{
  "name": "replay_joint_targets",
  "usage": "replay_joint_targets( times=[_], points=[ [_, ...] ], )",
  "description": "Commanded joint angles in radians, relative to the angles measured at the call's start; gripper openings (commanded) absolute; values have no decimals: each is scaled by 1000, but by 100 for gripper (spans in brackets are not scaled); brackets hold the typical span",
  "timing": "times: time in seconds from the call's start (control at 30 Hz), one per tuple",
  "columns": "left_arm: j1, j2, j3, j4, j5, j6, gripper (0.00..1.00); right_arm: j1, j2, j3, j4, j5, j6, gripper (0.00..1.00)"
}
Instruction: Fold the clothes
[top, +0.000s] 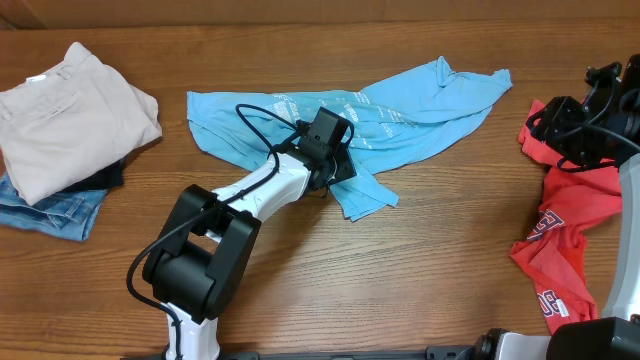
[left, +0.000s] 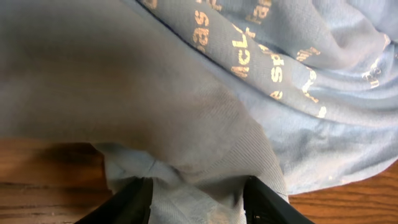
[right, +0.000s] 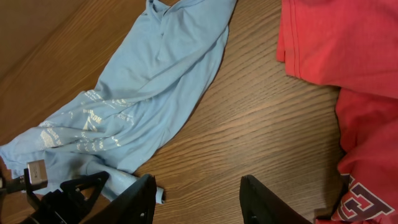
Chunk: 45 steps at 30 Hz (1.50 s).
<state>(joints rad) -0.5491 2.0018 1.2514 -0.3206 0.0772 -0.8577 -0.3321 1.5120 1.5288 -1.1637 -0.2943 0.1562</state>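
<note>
A light blue shirt (top: 400, 120) with pale print lies spread and crumpled across the middle of the table. My left gripper (top: 338, 165) sits low on its front edge. In the left wrist view its fingers (left: 196, 202) are apart, with a fold of the blue shirt (left: 186, 93) bunched between them. My right gripper (top: 558, 120) is at the far right, over the top of a red shirt (top: 560, 230). In the right wrist view it is open and empty (right: 196, 199) above bare wood, between the blue shirt (right: 137, 93) and the red shirt (right: 348, 37).
A stack of folded clothes sits at the far left: beige trousers (top: 70, 110) on top, a dark garment and blue jeans (top: 55, 210) beneath. The left arm's base stands at the front centre-left (top: 195, 260). Bare wood lies between the two shirts.
</note>
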Motion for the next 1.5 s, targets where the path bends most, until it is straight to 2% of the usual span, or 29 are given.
replay_joint_targets(
  times=[0.0,0.1,0.23,0.27,0.3,0.6,0.77,0.93,1.17,1.33,1.47],
  points=[
    [6,-1,-5,16,-32,24,42,0,-10,-4,6,14,-8,47],
    [8,-1,-5,33,-32,25,35,0,-10,-4,6,14,-8,47],
    [8,-1,-5,43,-32,25,15,0,-10,-4,6,15,-8,47],
    [8,-1,-5,43,-32,28,6,0,-10,-4,6,18,-8,47],
    [7,-1,-5,42,-31,28,4,0,-10,-4,6,18,-8,47],
    [8,-75,-5,-19,-25,73,4,0,-10,-4,6,18,-8,47],
    [11,-209,-5,-249,-138,73,4,0,-10,-4,6,26,-8,47],
    [39,-370,-5,-541,-320,68,4,0,-10,-4,6,26,-8,47],
    [214,-535,-5,-828,-462,15,4,1,43,-4,6,32,-8,51],
    [387,-572,-5,-847,-428,39,4,17,115,-4,10,12,-8,51],
    [436,-569,-5,-846,-373,97,4,72,184,-5,0,8,-8,51]
  ],
)
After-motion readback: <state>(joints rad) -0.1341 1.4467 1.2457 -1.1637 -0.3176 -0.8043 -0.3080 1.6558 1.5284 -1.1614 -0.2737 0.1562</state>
